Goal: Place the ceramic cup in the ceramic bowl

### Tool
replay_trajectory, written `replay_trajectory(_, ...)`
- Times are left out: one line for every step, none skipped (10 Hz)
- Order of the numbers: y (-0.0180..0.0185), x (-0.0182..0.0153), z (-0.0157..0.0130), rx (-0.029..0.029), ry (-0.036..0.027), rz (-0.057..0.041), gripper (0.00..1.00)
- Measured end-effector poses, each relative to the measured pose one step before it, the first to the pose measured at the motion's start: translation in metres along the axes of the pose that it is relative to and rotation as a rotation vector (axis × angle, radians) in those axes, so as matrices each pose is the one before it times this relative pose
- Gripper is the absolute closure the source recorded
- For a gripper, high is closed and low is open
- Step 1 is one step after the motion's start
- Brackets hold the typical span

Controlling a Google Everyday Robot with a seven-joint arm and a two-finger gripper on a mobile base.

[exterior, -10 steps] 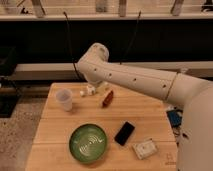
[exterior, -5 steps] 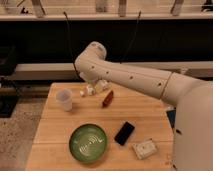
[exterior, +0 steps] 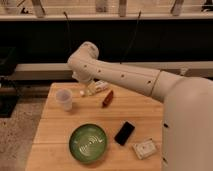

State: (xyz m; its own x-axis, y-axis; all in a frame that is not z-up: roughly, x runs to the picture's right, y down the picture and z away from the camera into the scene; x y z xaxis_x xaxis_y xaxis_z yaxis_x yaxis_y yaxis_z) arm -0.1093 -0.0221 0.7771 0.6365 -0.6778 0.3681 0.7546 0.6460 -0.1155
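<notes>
Wooden table [exterior: 55,135] bears ceramic cup [exterior: 64,99], ceramic bowl [exterior: 88,143], phone [exterior: 124,133], bottle [exterior: 100,87], box [exterior: 144,148].

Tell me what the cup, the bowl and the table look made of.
The cup: pale, slightly translucent, maybe ceramic or plastic. The bowl: probably glazed ceramic, green with a sheen and swirl rings. The table: light wood, board lines showing. The gripper hangs beside the cup, apart.
</notes>
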Motion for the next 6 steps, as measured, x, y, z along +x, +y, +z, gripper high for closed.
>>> replay_trajectory(-0.00019, -0.00058, 0.00197, 0.00065, -0.00742, -0.00951, 0.2)
replay_trajectory(-0.00764, -0.0095, 0.00656, 0.00115, -0.02191, -0.02418, 0.2)
replay_trajectory(-0.006, -0.0066, 0.00471, 0.00086, -0.01195, -0.01713, 0.2)
replay_trajectory(-0.00338, -0.00476, 0.00404, -0.00047, -0.01114, -0.01363, 0.2)
replay_trajectory(-0.00012, -0.00107, 0.00302, -0.00269, -0.00613, -0.0126, 0.2)
replay_trajectory(0.00263, -0.00018, 0.00511, -0.00385, -0.0101, -0.01683, 0.2)
